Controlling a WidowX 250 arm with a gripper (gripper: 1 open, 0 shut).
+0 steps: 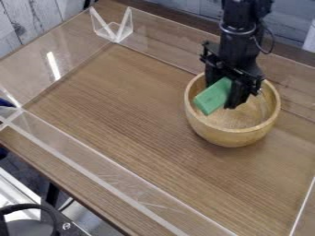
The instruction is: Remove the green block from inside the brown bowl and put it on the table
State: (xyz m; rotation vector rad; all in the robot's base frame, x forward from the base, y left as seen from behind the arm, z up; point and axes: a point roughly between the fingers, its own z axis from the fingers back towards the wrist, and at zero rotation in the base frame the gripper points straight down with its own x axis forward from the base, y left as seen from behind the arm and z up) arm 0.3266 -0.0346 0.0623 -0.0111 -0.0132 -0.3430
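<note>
1. The table [110, 120] is the biggest thing here: a brown wood-grain top that fills most of the view, running from the far left corner down to the near right edge
2. Low clear acrylic walls [74, 152] border it; the near one runs diagonally across the lower left, and a further one runs along the far left side
3. The brown bowl [231, 118] sits on the table toward the right side, a round light tan wooden bowl with a thick smooth rim, upright, its open mouth facing up
4. My arm [241, 18] comes down from the top right of the view, dark and nearly vertical, ending directly above the bowl
5. My gripper [234, 85] points straight down into the bowl's mouth, its black fingers below the far rim and clamped on the green block
6. The green block [216, 96] is pinched between my fingers, tilted at an angle, its lower end inside the bowl toward the left part of the hollow; I cannot tell whether that end touches the bowl's floor
</note>
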